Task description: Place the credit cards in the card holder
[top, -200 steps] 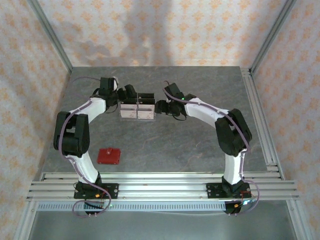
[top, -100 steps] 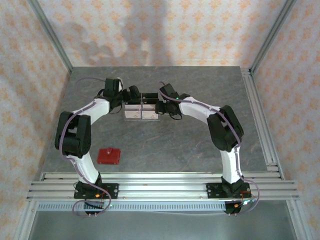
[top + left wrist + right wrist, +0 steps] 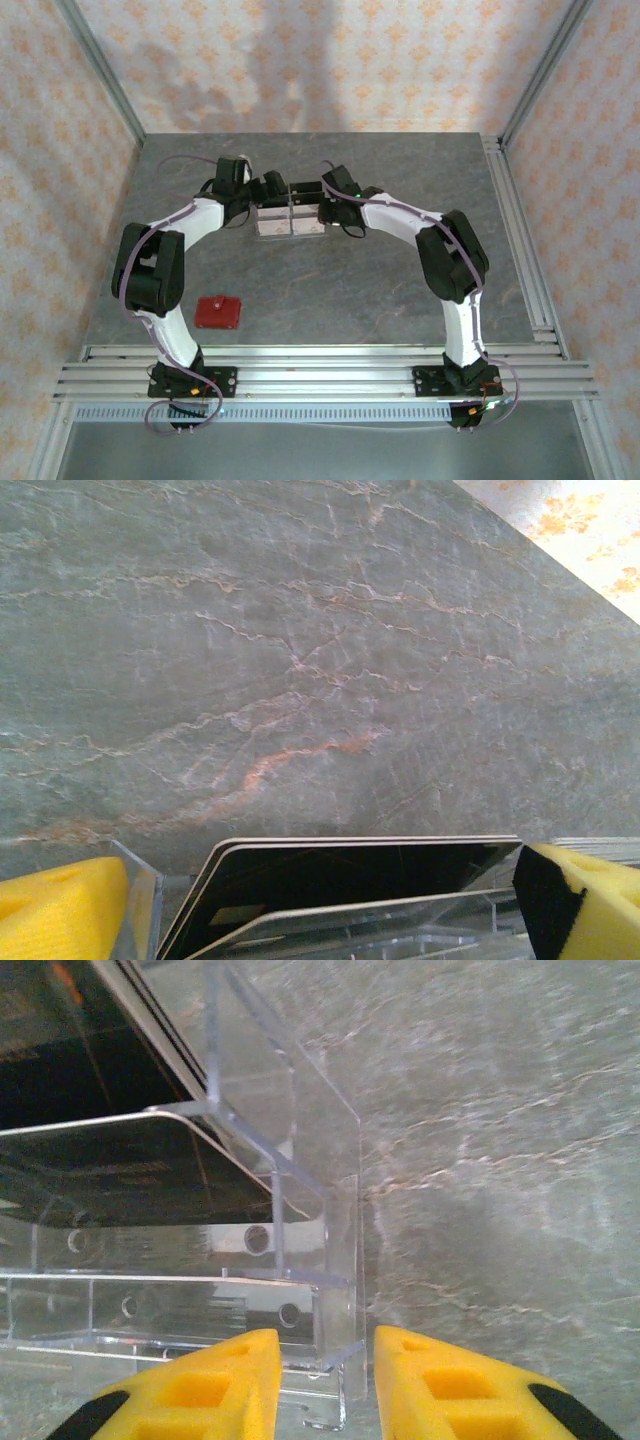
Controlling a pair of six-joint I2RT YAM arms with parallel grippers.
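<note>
Between your two grippers, on the grey marbled stone worktop [image 3: 380, 290], the thin pale rectangular credit cards [image 3: 290, 224] stand on edge in a clear plastic stand [image 3: 320, 1240]. Up close their faces look dark and glossy. Your left gripper [image 3: 320, 910] is released wide, and a card top lies between its yellow pads [image 3: 60, 910]. Your right gripper [image 3: 325, 1385] straddles the stand's end wall with narrow jaws; you cannot tell if it pinches. The small flat red card holder [image 3: 218, 312] lies well apart from both grippers, near the left arm's base.
</note>
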